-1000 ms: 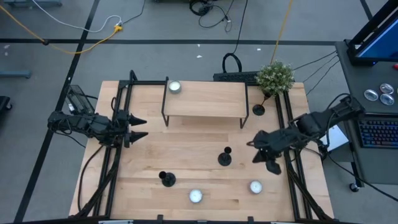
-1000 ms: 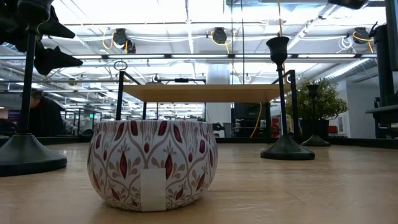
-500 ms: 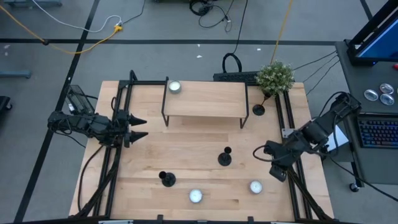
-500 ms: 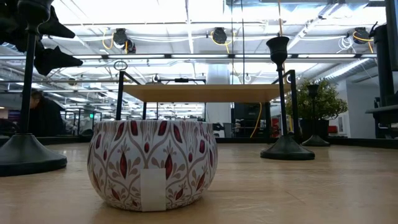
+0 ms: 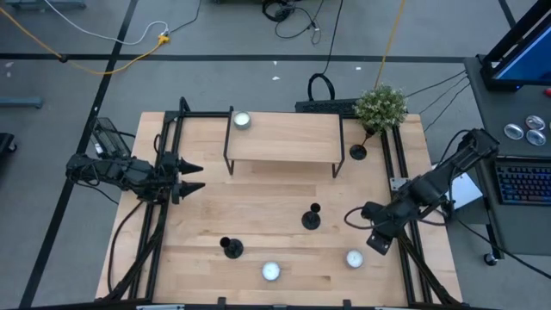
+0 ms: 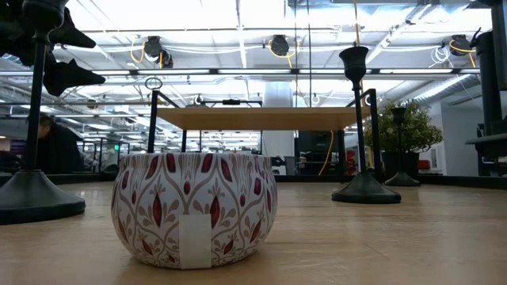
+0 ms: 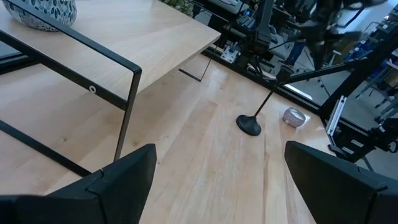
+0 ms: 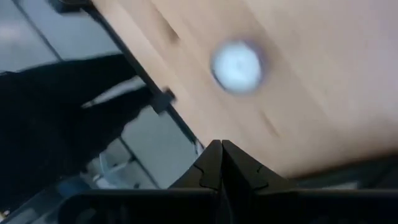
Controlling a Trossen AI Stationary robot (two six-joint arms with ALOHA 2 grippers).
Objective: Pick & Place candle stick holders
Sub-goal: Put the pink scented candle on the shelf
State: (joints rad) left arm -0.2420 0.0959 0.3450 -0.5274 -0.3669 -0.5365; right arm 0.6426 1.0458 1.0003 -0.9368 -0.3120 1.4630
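Note:
Three matte black candle stick holders stand on their disc bases on the wooden table: one mid-table (image 5: 311,217), one near the front left (image 5: 231,248), and one by the plant at the far right (image 5: 358,152). My left gripper (image 5: 195,177) is open and empty at the table's left side, level, pointing toward the right edge. The mid-table holder shows ahead of it in the left wrist view (image 7: 251,125). My right gripper (image 5: 375,244) is shut and empty above the table's right rail. It points down toward a white candle tin (image 8: 236,65).
A wooden riser shelf (image 5: 284,138) stands at the back with a candle tin (image 5: 242,120) on it. Two more tins sit near the front edge (image 5: 271,272) (image 5: 354,257). A potted plant (image 5: 381,105) stands at the far right corner. Black rails (image 5: 164,215) run along both sides.
My right gripper has drawn back from the middle holder toward the table's near right corner and has tipped toward the near edge. The holders and tins have stayed where they were.

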